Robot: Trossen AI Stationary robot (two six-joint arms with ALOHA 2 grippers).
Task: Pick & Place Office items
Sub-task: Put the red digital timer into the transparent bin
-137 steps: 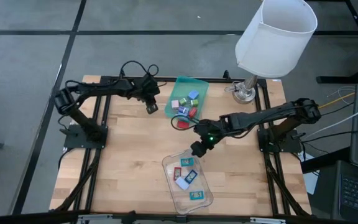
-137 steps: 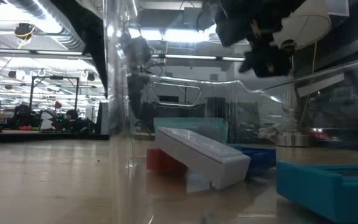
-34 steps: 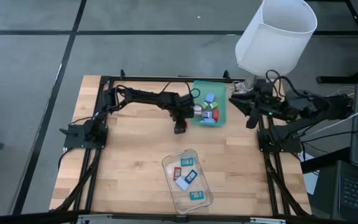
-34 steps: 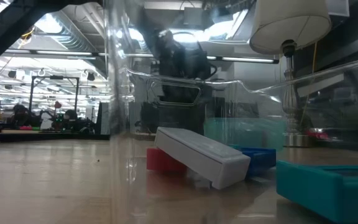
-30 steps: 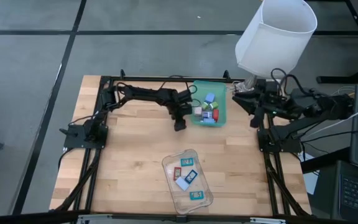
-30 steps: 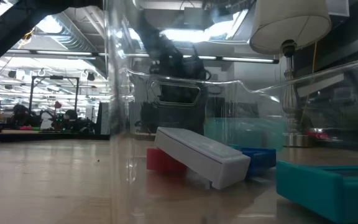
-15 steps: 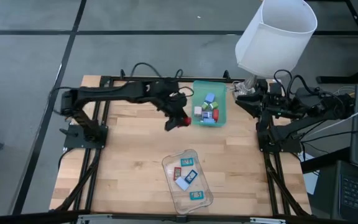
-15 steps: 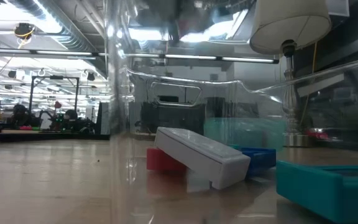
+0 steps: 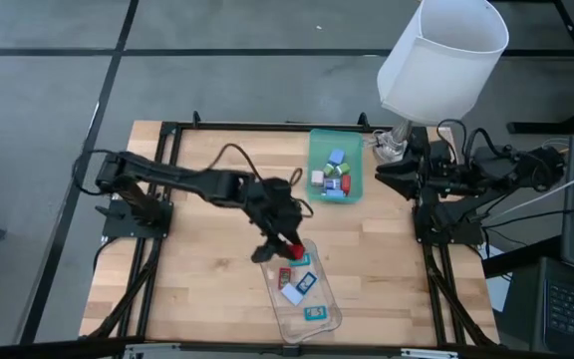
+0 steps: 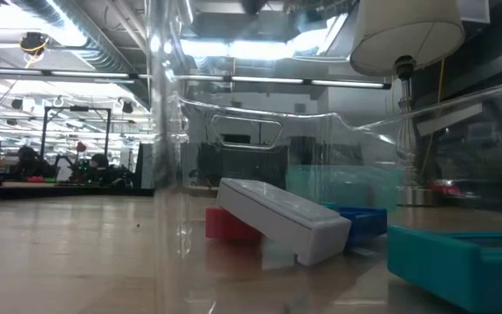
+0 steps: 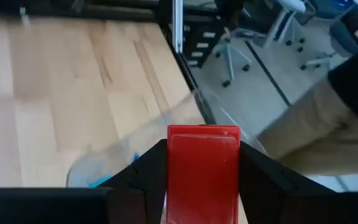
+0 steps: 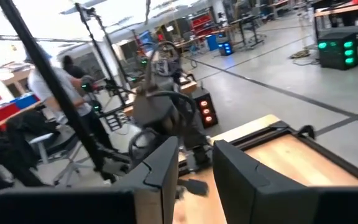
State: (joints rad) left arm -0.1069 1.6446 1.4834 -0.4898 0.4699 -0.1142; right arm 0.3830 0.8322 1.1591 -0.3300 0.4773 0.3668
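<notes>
Left claw point(image 9: 289, 248) grips red piece point(image 11: 202, 163) above clear tray point(image 9: 329, 317) rim.

Left gripper point(image 9: 289, 245): hanging over the far end of the clear tray point(image 9: 329, 321), its fingers point(image 11: 263, 171) pinching a flat piece point(image 11: 202, 167).
Clear tray: sitting at the near middle of the surface point(image 9: 207, 279), holding several flat pieces point(image 9: 304, 285).
Rectangular tray point(image 9: 359, 168): lying at the far edge, right of centre, carrying chunky pieces point(image 9: 334, 178).
Lamp point(image 9: 442, 60): standing at the far right corner.
Right gripper point(image 9: 385, 174): waiting beside the lamp base, right of the rectangular tray.
</notes>
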